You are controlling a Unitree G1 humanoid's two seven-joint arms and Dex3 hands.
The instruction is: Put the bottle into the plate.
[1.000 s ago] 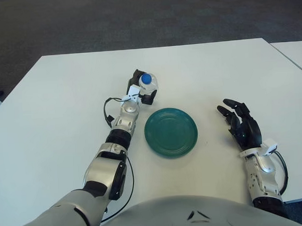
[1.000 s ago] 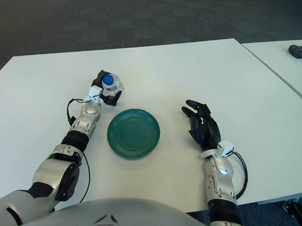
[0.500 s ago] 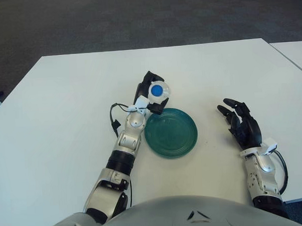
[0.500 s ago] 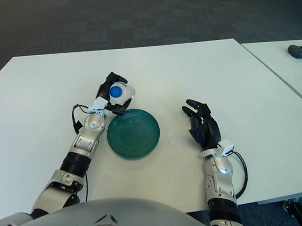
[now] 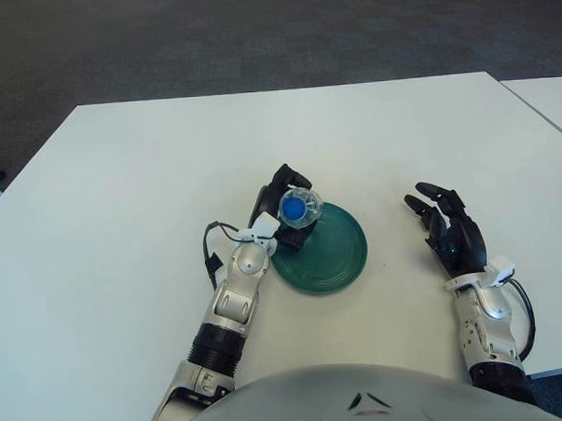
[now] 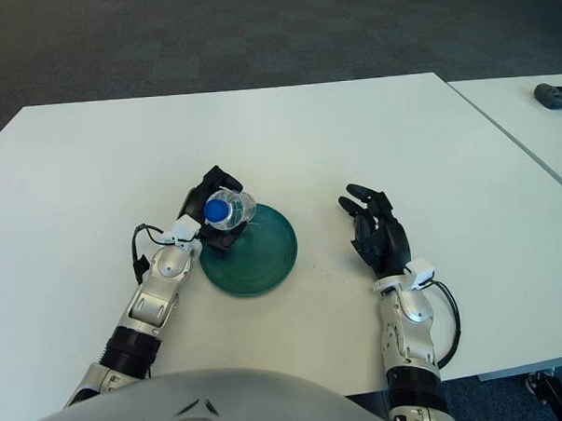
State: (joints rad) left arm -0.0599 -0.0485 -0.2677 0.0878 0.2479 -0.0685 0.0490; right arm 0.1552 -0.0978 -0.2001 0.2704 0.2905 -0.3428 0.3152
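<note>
The left hand [image 5: 283, 210] gripped the bottle [image 5: 300, 208] over the plate's [image 5: 334, 255] left edge; the right hand [image 5: 453, 233] rested open-fingered on the surface [image 5: 121, 180].

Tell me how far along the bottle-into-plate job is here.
Done: the left hand has grasped the bottle and holds it over the plate's left edge. In hand: positioning it above the plate. Left: setting it down and releasing. The right hand rests open on the table.
</note>
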